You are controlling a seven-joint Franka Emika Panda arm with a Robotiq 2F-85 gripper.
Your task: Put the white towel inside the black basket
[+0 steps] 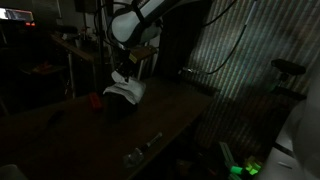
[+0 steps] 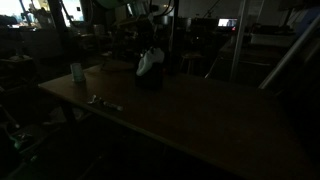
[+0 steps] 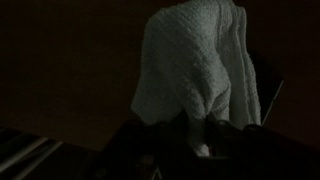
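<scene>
We see a very dark room. In the second exterior view the towel [image 1: 129,90] hangs as a tall pale bundle just under the gripper [image 1: 122,74], a little above centre in the frame. Its lower end meets the dark basket [image 1: 122,104] on the table [image 1: 70,130], but we cannot tell how far it reaches inside.

In the wrist view the towel [image 3: 195,65] fills the upper right and gathers to a narrow bunch at bottom centre. The fingers themselves are lost in shadow there, yet the bunching and the upright hang show them clamped on the cloth.

A small red thing [image 1: 96,99] lies just left of the basket. In an exterior view a cup [image 2: 76,72] stands at the left.
</scene>
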